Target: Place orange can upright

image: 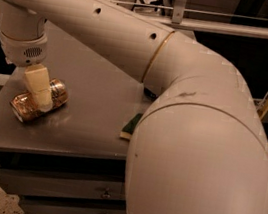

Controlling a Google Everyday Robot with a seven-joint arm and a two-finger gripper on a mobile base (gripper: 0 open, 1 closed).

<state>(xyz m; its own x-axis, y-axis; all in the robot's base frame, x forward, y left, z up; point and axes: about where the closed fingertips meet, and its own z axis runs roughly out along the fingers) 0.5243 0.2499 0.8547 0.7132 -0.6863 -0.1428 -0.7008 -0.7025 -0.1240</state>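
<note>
Over the left end of the grey table (95, 98), your gripper (41, 98) points straight down from a white wrist collar (24, 48), its cream tip lying across the middle of the orange can (25, 108). The can lies on its side on the tabletop, near the front left corner, one end angled toward the table's front edge and the other toward the back. You cannot tell from this angle whether the gripper is clamped on the can or only set against it, since its far side is hidden. The arm (111, 27) rises from the lower right, bends at a bulky elbow (202, 155) that fills the foreground, then runs up and left across the whole table to the wrist. That elbow hides much of the right half of the tabletop and covers most of a green sponge (131, 127), which shows only as a sliver by the front edge, well apart from the can. Drawers (105, 193) sit below the tabletop.
</note>
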